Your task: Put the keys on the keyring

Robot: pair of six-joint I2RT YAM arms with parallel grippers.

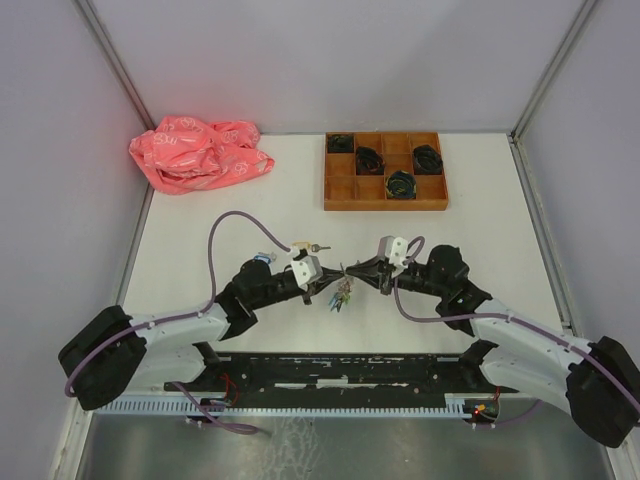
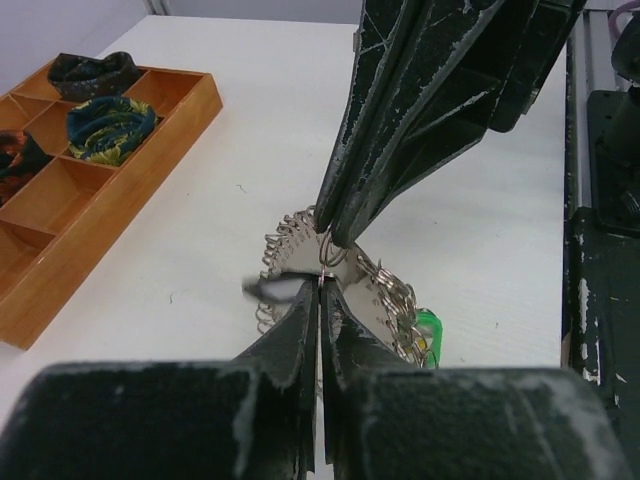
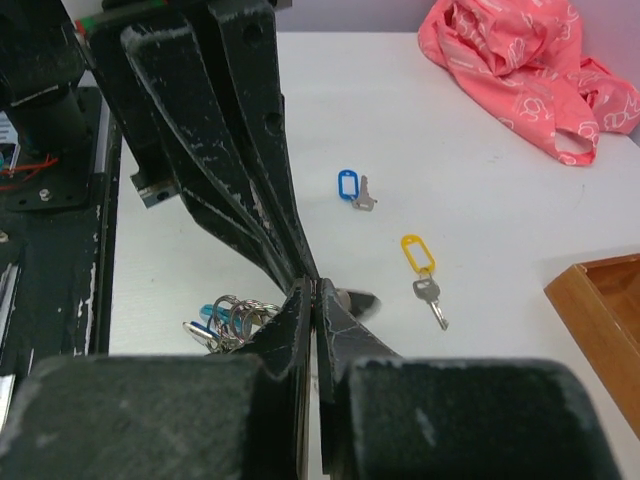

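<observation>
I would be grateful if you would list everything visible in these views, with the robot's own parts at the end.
table: one, white, under everything
bag: one, pink and crumpled, far left of the table
tray: one, brown wood with compartments, far side, right of centre
coiled bundles: four, dark, in separate tray compartments
keys: two loose on the table, silver; one with a blue tag, one with a yellow tag, far side of the end effectors
keyring: one, silvery with small coloured tags, between the two end effectors
arms: two, white and black, near edge
left end effector: one, black, shut on the keyring
right end effector: one, black, shut on the keyring
</observation>
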